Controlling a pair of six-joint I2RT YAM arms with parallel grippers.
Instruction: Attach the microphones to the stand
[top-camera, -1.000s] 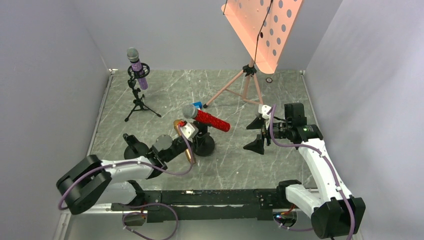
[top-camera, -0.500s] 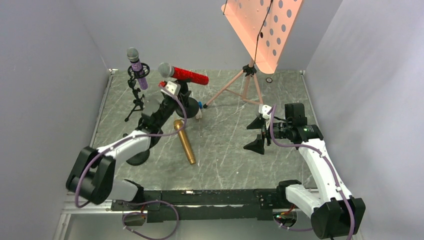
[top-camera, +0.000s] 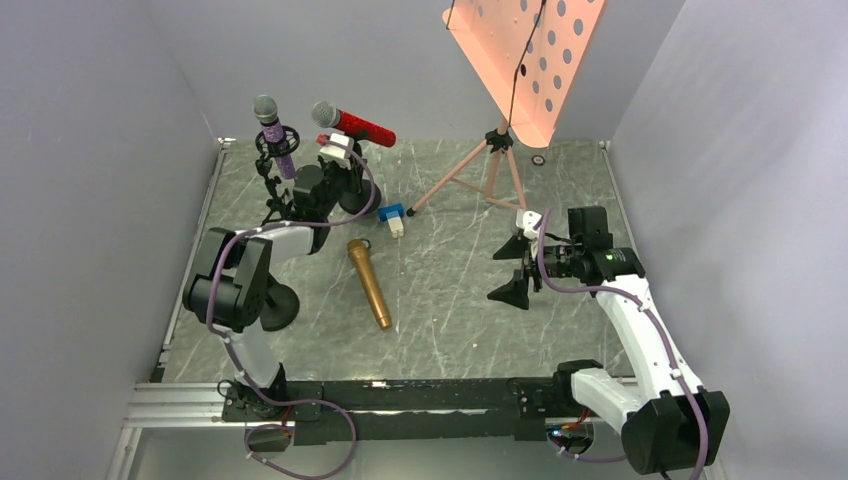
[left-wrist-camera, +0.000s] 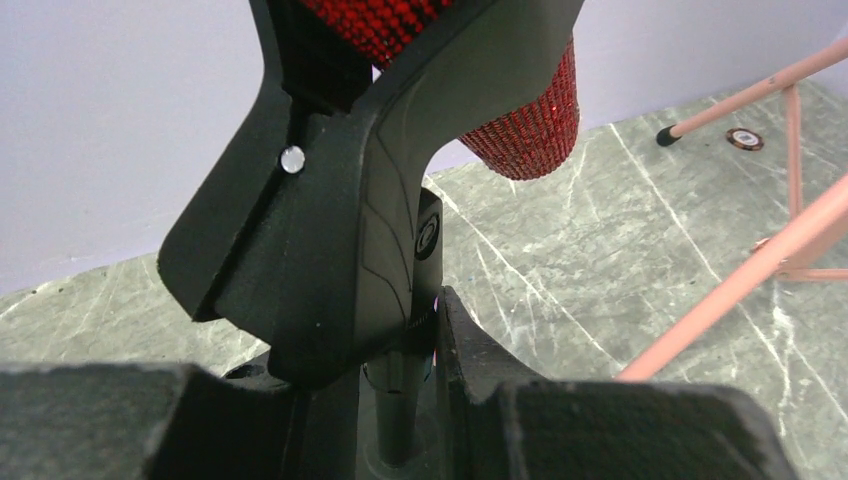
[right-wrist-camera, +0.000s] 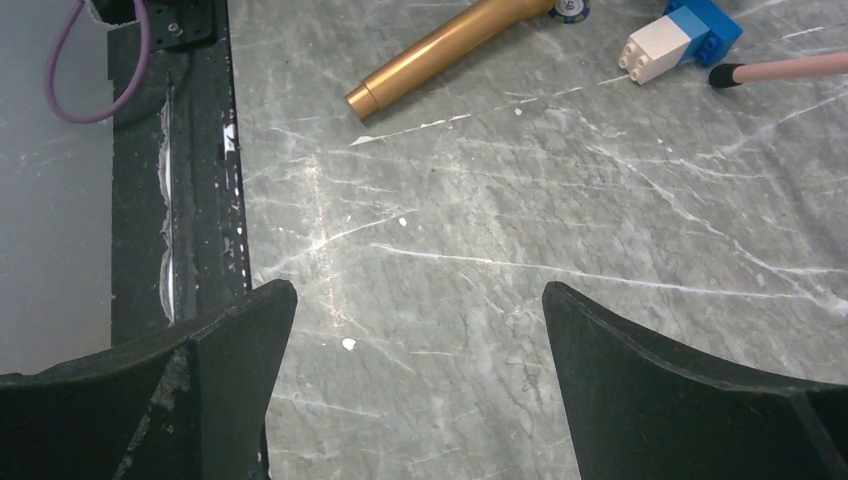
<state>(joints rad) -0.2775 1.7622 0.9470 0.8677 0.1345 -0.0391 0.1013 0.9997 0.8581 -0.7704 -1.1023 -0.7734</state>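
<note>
In the last second your left jaws have swung from the near middle of the desk (top-camera: 450, 300) to the far left. They are narrowed onto the post of a small black stand (left-wrist-camera: 330, 230) whose clip holds the red microphone (top-camera: 357, 127), so the two travelled together. They now sit just right of the purple microphone (top-camera: 276, 132), which is held in the tripod stand (top-camera: 277, 208). You cannot tell whether the small stand's base is down yet. The move has uncovered the gold microphone (top-camera: 368, 283), lying loose mid-desk near a blue-and-white block (top-camera: 392, 216). That is likely your remaining job. Your right jaws have not moved: they are spread wide, empty, hovering on the right.
</note>
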